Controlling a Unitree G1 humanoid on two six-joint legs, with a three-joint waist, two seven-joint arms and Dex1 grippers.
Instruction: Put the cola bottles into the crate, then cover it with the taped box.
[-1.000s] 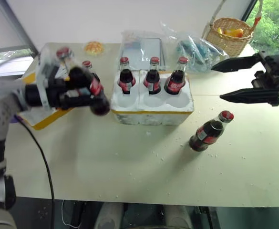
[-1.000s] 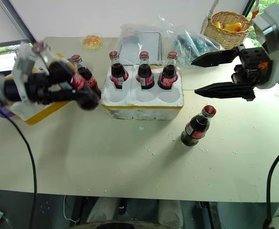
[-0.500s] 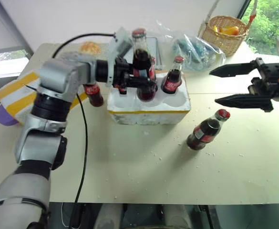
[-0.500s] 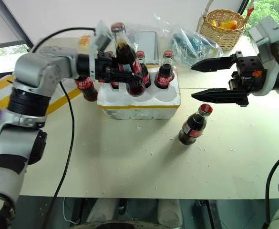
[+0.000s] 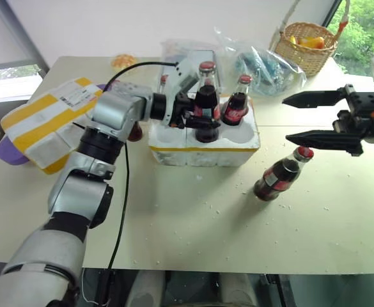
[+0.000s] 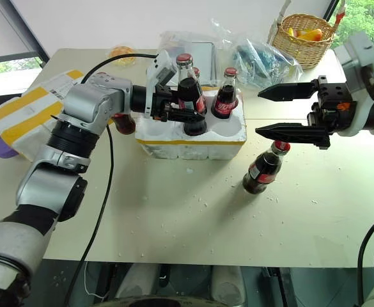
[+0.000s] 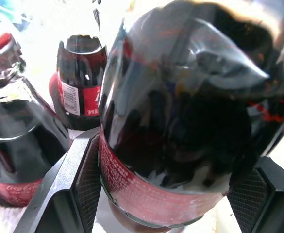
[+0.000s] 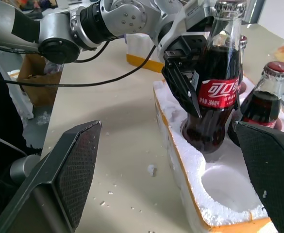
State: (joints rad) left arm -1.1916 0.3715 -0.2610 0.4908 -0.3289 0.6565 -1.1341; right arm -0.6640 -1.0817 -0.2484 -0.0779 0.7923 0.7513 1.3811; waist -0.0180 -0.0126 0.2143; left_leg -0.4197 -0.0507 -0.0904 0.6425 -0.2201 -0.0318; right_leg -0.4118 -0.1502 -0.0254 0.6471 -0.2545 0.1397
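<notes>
Left gripper (image 6: pixel 185 110) clamped, arm reaching across, right gripper (image 6: pixel 282 110) apparently wide open, raised

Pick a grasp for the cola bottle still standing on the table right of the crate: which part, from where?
Grip the loose cola bottle around its labelled body, just below the neck. It stands upright on bare table, so come in level from the right, where the open right end effector hovers above its cap.

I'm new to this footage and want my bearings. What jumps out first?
The left pincer grips a dark glass cola bottle with a red cap, its base over a front well of the low white styrofoam crate at mid-table. Right of it, the open right pincer hovers above another cola bottle standing on the table.
</notes>
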